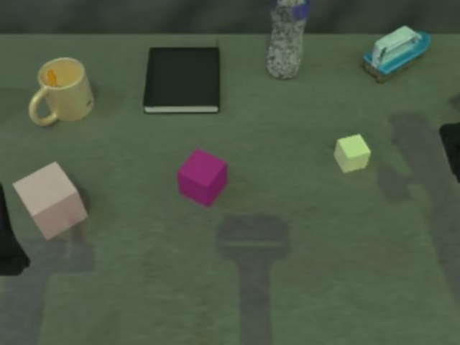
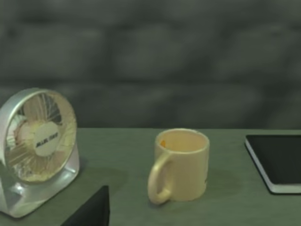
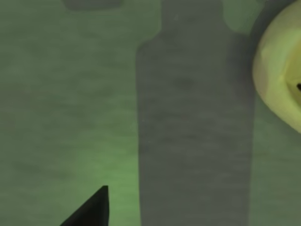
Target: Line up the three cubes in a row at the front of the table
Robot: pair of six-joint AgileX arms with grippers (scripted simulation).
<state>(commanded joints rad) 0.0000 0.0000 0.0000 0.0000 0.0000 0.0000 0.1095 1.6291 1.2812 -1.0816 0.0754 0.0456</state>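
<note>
Three cubes lie apart on the dull green table [image 1: 316, 237]. The large pale pink cube [image 1: 50, 199] is at the left, the magenta cube [image 1: 202, 176] near the middle, and the small yellow-green cube [image 1: 352, 153] right of centre. My left gripper [image 1: 11, 248] is at the left edge, just beside the pink cube. My right gripper [image 1: 451, 147] is at the right edge. Both are open and hold nothing. Each wrist view shows a single dark fingertip [image 2: 94, 209] [image 3: 94, 209]. No cube shows in the left wrist view.
Along the back stand a cream mug [image 1: 61, 90], a black book [image 1: 182, 79], a speckled bottle [image 1: 287, 39] and a blue-and-white stapler-like object [image 1: 397, 52]. A small silver fan [image 2: 37, 146] stands beside the mug [image 2: 181, 165]. A pale yellow rounded shape [image 3: 282, 75] stays unidentified.
</note>
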